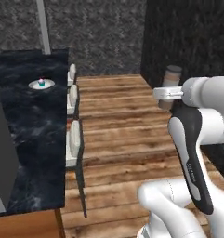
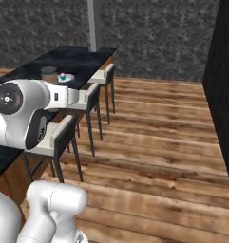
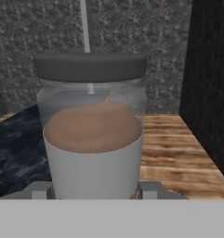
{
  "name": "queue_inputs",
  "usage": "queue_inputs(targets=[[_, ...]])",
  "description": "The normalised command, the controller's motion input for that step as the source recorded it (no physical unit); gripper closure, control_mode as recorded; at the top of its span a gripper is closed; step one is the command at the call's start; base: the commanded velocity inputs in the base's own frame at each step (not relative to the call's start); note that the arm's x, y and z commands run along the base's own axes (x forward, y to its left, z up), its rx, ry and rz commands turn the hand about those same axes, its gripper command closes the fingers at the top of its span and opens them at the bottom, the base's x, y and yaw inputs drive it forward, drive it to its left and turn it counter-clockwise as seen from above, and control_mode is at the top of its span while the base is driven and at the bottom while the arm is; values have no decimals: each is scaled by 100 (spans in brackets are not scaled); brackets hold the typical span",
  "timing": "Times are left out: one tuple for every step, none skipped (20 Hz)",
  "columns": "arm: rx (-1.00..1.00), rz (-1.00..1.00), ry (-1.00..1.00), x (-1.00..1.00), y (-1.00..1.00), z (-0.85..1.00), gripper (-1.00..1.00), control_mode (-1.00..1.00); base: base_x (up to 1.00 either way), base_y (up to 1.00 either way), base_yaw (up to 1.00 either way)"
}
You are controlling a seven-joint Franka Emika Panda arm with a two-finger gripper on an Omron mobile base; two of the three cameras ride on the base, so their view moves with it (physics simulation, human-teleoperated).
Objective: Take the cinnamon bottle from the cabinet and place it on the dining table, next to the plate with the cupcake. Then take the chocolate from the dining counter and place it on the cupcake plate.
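Rendered dimly and evenly, without glare or hard shadows; soft, low-resolution blur throughout, coarsest on the speckled grey stone wall (image 1: 104,32).

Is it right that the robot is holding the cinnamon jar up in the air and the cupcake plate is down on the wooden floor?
Not quite. The gripper does hold the cinnamon bottle in the air, but the plate with the cupcake sits on the black dining table, as the left base view shows.

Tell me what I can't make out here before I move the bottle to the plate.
- Chocolate: not identifiable on the dining table; too small or outside the views.
- Gripper fingertips: hand view, hidden behind the cinnamon bottle.
- Plate: right base view, partly hidden by the arm.
- Cupcake: too small for detail.
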Motion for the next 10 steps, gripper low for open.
queue_inputs(targets=[[0, 0, 0, 0, 0, 0, 100, 100, 100, -51, 54], [0, 0, 0, 0, 0, 0, 100, 100, 100, -50, 54], [0, 0, 0, 0, 0, 0, 100, 100, 94, -52, 54], [0, 0, 0, 0, 0, 0, 100, 100, 100, -39, 53], [0, 0, 0, 0, 0, 0, 100, 100, 100, -47, 54], [0, 0, 0, 0, 0, 0, 100, 100, 88, -53, 54], [0, 0, 0, 0, 0, 0, 100, 100, 83, -49, 55], [0, 0, 0, 0, 0, 0, 100, 100, 87, -47, 53], [0, 0, 0, 0, 0, 0, 100, 100, 90, -49, 52], [0, 0, 0, 0, 0, 0, 100, 100, 84, -55, 52]])
